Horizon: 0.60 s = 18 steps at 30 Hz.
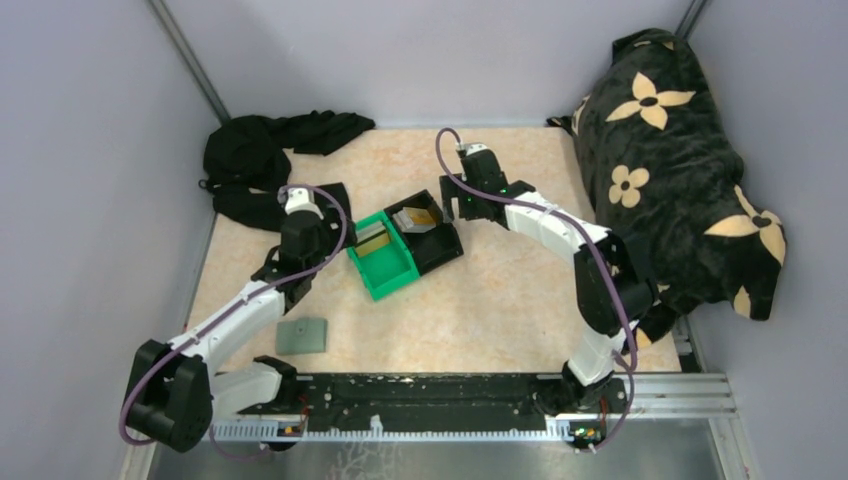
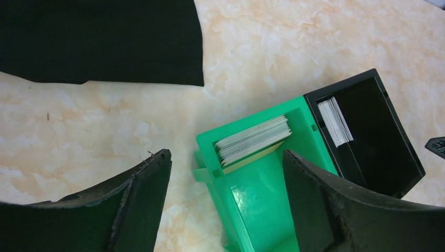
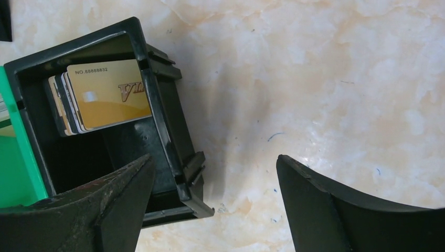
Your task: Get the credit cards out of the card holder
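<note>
Near the front left of the surface (image 1: 500, 310), beside the left arm, the card holder (image 1: 302, 335) is seen lying flat, well apart from both bins. At the centre, a green bin (image 1: 383, 270) and a black bin (image 1: 445, 250) are set touching, side by side. A stack of credit cards (image 2: 252, 139) is packed on edge at one end of the green bin, and a smaller stack is leaned in the black bin. Its topmost gold card (image 3: 113, 92) is printed "NO.88888832"; below that only the letters "VI" can be read, the rest being hidden by the bin wall. The left tool (image 2: 225, 157) is held over the green bin, its fingers spread wide with nothing gripped. The right tool (image 3: 214, 160) is likewise spread and grips nothing, above the black bin's rim and the bare surface beside it.
</note>
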### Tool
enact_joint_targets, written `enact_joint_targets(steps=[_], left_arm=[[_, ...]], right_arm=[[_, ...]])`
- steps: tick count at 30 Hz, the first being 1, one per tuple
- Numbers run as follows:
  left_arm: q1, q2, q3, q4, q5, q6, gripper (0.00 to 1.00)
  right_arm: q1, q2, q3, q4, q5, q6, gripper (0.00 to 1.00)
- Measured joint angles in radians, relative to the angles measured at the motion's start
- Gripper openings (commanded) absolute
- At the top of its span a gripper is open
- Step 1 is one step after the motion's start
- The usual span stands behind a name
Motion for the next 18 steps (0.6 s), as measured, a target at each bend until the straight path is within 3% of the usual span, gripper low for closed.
enact_joint_targets(steps=[12,16,18], left_arm=[[-0.003,-0.032,-0.011,-0.005,-0.103,0.008,0.76],[-0.003,-0.041,-0.011,-0.005,-0.115,0.01,0.76],[-0.003,-0.044,-0.013,-0.004,-0.121,0.012,0.76]], right_arm=[[0.049,0.135,0.14,-0.042,-0.011,-0.04,0.85],[0.055,0.165,0.143,-0.044,-0.013,-0.04,0.64],[0.055,0.183,0.143,-0.046,-0.011,-0.042,0.59]])
